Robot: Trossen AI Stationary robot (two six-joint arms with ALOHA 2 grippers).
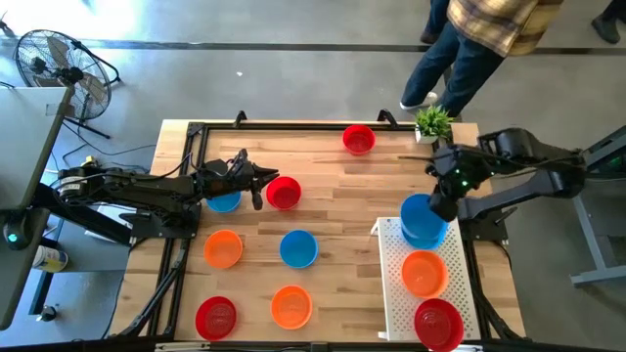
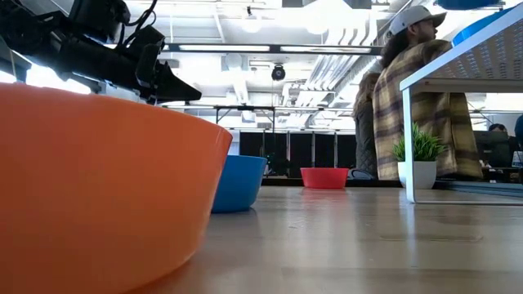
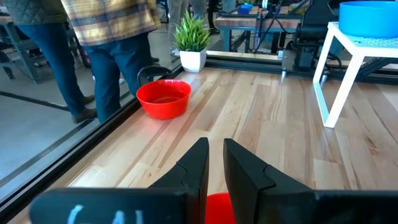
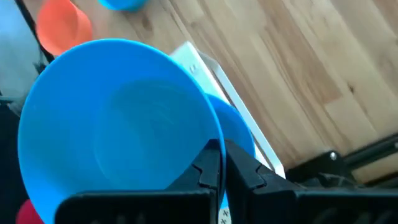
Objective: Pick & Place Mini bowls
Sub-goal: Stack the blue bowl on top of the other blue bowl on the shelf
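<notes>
One tool busy. Right tool [image 4: 221,163] pinches rim of glossy blue plastic mini bowl [image 4: 118,118], fingers together on it, holding it tilted over another blue bowl [image 4: 239,127] on white perforated tray [image 1: 396,284], alongside orange bowl [image 1: 424,272] and red bowl [image 1: 438,323]. Left tool [image 1: 262,185] hovers empty near red mini bowl [image 1: 285,193] mid-counter [image 1: 342,205]. Rest scattered on wood.
</notes>
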